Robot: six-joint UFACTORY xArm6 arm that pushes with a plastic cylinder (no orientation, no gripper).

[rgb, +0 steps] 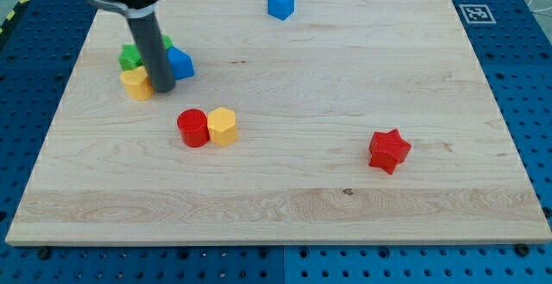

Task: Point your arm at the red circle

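Note:
The red circle (193,128) is a short red cylinder left of the board's middle. A yellow hexagon block (222,126) touches its right side. My tip (163,88) is up and to the left of the red circle, a short gap away. The tip stands amid a cluster: a yellow block (135,83) at its left, a blue block (180,63) at its right, and a green block (131,56) partly hidden behind the rod.
A blue cube lies near the view's top middle. A red star (389,150) lies at the right. The wooden board (345,198) has a marker tag (473,13) at its top right corner.

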